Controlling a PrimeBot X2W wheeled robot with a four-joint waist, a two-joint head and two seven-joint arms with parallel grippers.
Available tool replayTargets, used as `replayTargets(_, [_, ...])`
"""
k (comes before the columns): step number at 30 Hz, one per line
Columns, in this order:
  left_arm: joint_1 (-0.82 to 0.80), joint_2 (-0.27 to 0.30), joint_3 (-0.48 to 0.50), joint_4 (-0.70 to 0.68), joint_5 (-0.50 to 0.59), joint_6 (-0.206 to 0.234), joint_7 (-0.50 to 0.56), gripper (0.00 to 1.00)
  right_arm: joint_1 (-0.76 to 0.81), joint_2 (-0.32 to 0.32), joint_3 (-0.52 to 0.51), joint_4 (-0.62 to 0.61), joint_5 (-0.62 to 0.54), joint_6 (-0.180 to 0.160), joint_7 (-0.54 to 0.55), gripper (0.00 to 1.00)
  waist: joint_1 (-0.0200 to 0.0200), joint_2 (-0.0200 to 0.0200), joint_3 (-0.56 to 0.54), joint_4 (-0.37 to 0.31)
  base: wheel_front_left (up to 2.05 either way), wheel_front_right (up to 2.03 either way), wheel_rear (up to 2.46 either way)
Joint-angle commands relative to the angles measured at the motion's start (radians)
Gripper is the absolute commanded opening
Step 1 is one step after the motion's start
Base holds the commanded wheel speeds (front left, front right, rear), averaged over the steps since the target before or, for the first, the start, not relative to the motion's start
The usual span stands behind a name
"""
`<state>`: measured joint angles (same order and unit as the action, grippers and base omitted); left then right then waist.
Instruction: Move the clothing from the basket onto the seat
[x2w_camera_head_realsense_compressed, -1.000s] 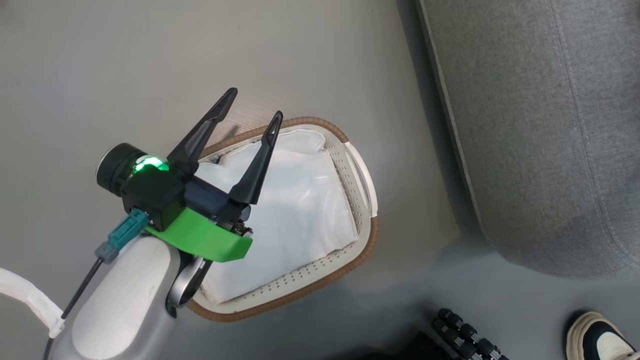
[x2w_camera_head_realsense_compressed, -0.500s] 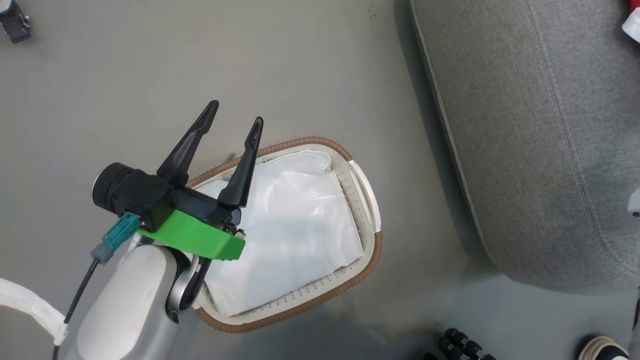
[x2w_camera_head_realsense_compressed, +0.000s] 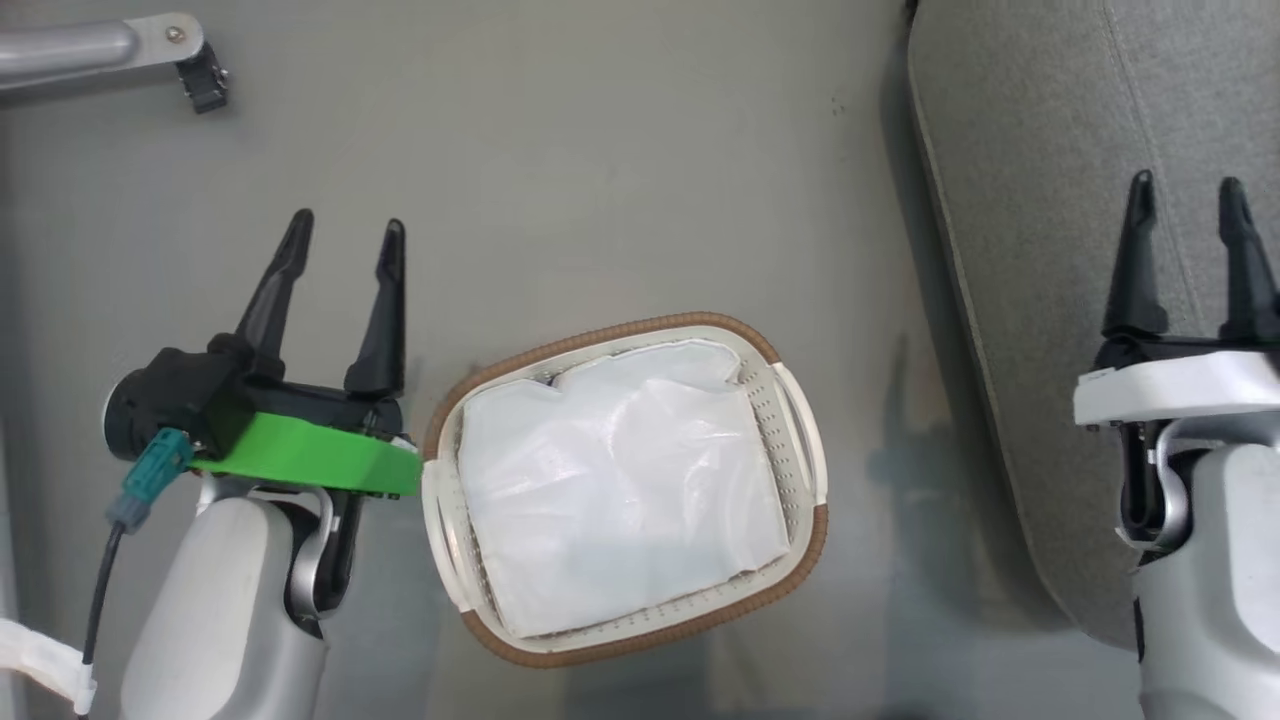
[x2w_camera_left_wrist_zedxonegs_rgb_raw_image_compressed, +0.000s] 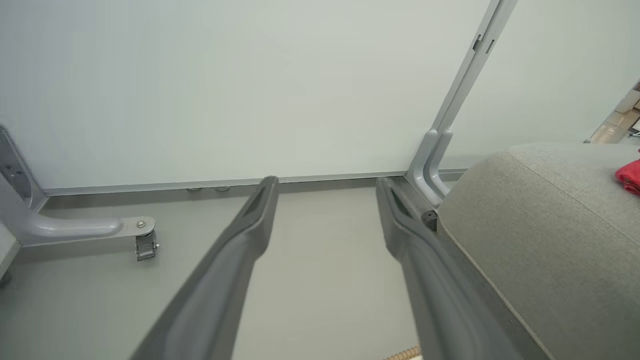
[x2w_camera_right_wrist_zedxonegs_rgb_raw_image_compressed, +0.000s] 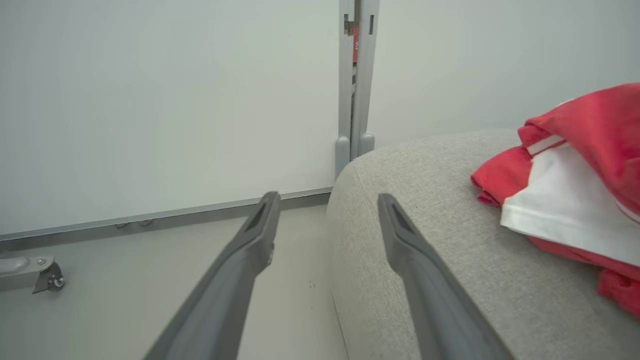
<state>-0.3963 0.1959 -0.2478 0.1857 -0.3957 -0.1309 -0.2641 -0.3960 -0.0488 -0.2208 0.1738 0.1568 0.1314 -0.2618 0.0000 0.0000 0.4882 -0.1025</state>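
Grey floor (x2w_camera_head_realsense_compressed: 600, 150) out front, a pale wall (x2w_camera_left_wrist_zedxonegs_rgb_raw_image_compressed: 250, 75) behind it, and a metal frame leg (x2w_camera_head_realsense_compressed: 90, 45) with a small caster (x2w_camera_head_realsense_compressed: 205, 88) tucked into the far left corner. Down the middle sits the basket (x2w_camera_head_realsense_compressed: 805, 545), oval and brown-rimmed, flat on the floor with its white liner (x2w_camera_head_realsense_compressed: 620, 490) crumpled inside. To the right runs the big grey seat (x2w_camera_head_realsense_compressed: 1040, 250), rounded edge towards the basket and a strip of floor between the two.

And there's the clothing (x2w_camera_right_wrist_zedxonegs_rgb_raw_image_compressed: 595, 120)! It is up on the seat, a red heap with a white inner fold showing, resting on the cushion well away from the basket. The left wrist view catches a sliver of red at its right edge too.

Now the left tool (x2w_camera_head_realsense_compressed: 347, 222): fingers spread wide, holding nothing, pointing up over bare floor, its green collar right beside the basket's left handle. Across the way, the right tool (x2w_camera_head_realsense_compressed: 1186, 182) is parted just as wide and has hold of nothing either. It hangs over the seat's front edge. In its own wrist view one finger lies over the floor and the other over the cushion, with the clothing off to the right, apart from both.
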Motion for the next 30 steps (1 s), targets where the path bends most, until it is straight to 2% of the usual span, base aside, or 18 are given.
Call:
replayTargets(1, [0.021, -0.009, 0.029, 0.005, 0.015, 0.0, 0.0, 1.0, -0.013, -0.004, 0.026, 0.012, 0.001, -0.001, -0.004, 1.0, 0.0, 0.0, -0.046, 0.057, 0.0, 0.0, 0.0])
replayTargets(8, [0.059, -0.056, 0.16, 0.036, 0.071, 0.0, 0.0, 1.0, -0.064, -0.005, 0.128, 0.074, 0.033, -0.001, -0.004, 1.0, 0.0, 0.0, -0.092, 0.113, 0.0, 0.0, 0.0])
replayTargets(17, [0.113, -0.107, 0.252, 0.07, 0.119, 0.0, 0.0, 1.0, -0.031, -0.004, 0.196, 0.14, 0.054, -0.001, -0.004, 1.0, 0.0, 0.0, -0.171, 0.137, 0.0, 0.0, 0.0])
replayTargets(30, [0.212, -0.131, 0.254, 0.088, 0.134, 0.0, 0.0, 1.0, 0.08, -0.004, 0.248, 0.169, 0.059, -0.001, -0.004, 1.0, 0.0, 0.0, -0.273, 0.124, 0.0, 0.0, 0.0])
